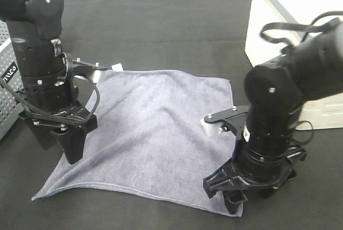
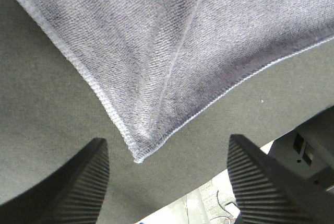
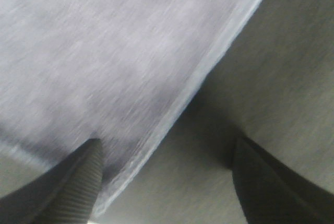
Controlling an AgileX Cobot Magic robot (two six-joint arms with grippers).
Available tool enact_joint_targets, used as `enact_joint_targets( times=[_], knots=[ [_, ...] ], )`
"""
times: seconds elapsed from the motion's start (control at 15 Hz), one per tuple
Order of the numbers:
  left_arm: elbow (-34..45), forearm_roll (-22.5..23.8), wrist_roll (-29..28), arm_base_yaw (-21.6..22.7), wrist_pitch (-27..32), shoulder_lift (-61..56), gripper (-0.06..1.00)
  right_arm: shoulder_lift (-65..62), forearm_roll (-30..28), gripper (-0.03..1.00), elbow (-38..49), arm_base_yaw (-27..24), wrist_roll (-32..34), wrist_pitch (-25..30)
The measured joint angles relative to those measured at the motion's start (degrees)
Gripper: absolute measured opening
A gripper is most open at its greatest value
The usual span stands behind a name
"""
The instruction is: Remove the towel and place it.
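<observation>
towel [image 1: 155, 133]: greyish-purple terry cloth, spread mostly flat on the tabletop [image 1: 161, 21], centre of the high view. Hemmed edges visible. One crease runs up from the corner seen in the left wrist view.
tabletop: dark cloth-like surface, towel is the only thing lying on it between the arms.
left tool [image 2: 167, 182]: wide open, nothing between the fingers. In its wrist view a towel corner [image 2: 138, 156] points into the gap, flat on the tabletop, not touching either pad. In the high view it sits at 9 o'clock of the towel, over the left edge.
left fingers [image 2: 83, 187]: ribbed black pads, both clear of the cloth.
right tool [image 3: 164, 182]: wide open, as far apart as it looks able to go, holds nothing. High view puts it at 5 o'clock of the towel, at the near right corner.
right fingers [image 3: 78, 182]: one pad over the cloth just inside the hem, the other over bare tabletop; hem runs between them. Contact with the cloth: cannot tell, picture is blurred.
white box [image 1: 289, 31]: at 2 o'clock of the towel, well apart from it.
grey perforated panel [image 1: 8, 85]: at 9 o'clock, behind the left arm.
</observation>
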Motion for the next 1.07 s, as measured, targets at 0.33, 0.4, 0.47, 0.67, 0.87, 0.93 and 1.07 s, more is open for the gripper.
enact_joint_targets(
  times=[0.33,0.4,0.47,0.67,0.87,0.93,1.07],
  knots=[
    [0.0,-0.7,0.0,0.0,0.1,0.0,0.62,-1.8,1.2,0.68,5.3,0.0,-0.3,-1.9],
    [0.0,-1.0,0.0,0.0,0.1,0.0,0.62,-2.3,1.2,0.68,5.6,0.0,-0.3,-2.1],
    [0.0,-1.3,0.0,0.0,0.1,0.0,0.62,-3.4,1.3,0.68,5.8,0.0,-0.3,-2.9],
    [0.0,-2.9,0.0,0.0,0.1,0.0,0.62,-8.1,1.3,0.68,5.8,0.0,-0.2,-9.1],
    [0.0,-3.0,0.0,0.0,0.1,0.0,0.62,-7.7,1.3,0.68,5.8,0.0,0.1,-12.0],
    [0.0,-3.2,0.0,0.0,0.1,0.0,0.62,-7.7,1.3,0.68,5.8,0.0,0.1,-12.3],
    [0.0,-3.4,0.0,0.0,0.1,0.0,0.62,-8.5,1.2,0.68,4.5,0.0,0.1,-8.9]
  ],
)
